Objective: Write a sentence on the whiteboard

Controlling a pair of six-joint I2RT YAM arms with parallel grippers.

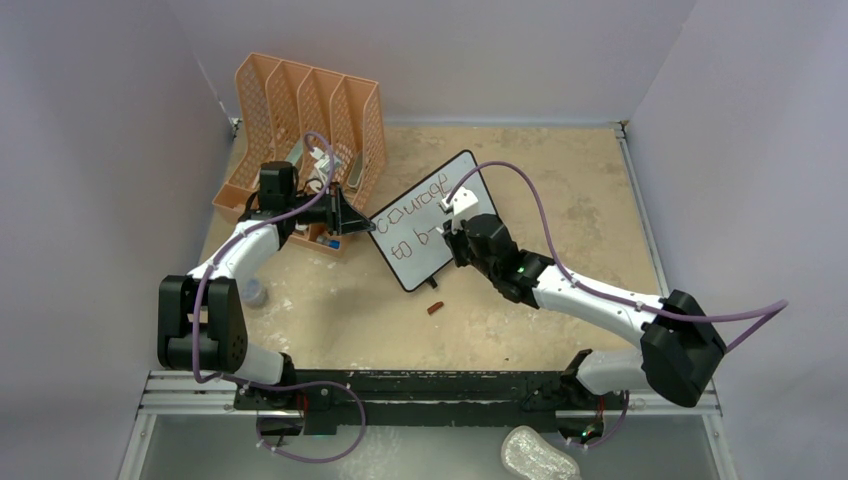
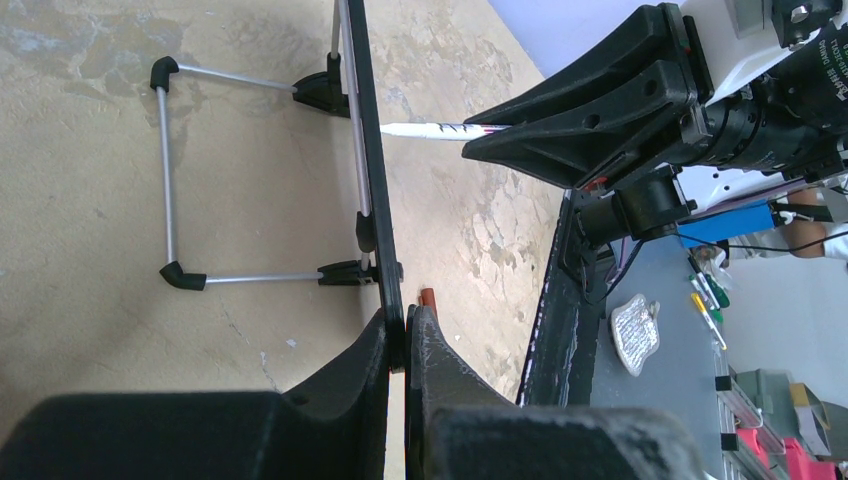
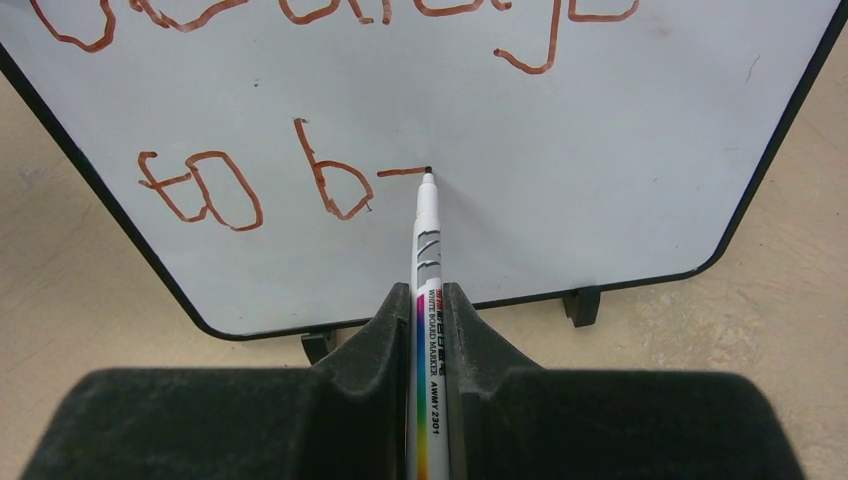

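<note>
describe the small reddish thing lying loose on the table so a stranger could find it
Find the whiteboard standing mid-table, its edge clamped by the left gripper. Just off its nearest corner, toward the arm bases, lies a small reddish-brown piece. Unlike the marker in the right gripper, it is short, dark and lies free on the tabletop.

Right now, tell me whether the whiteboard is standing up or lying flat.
Standing. The whiteboard rests on its feet, propped by the wire stand behind it, with the left fingers clamped on its edge.
</note>
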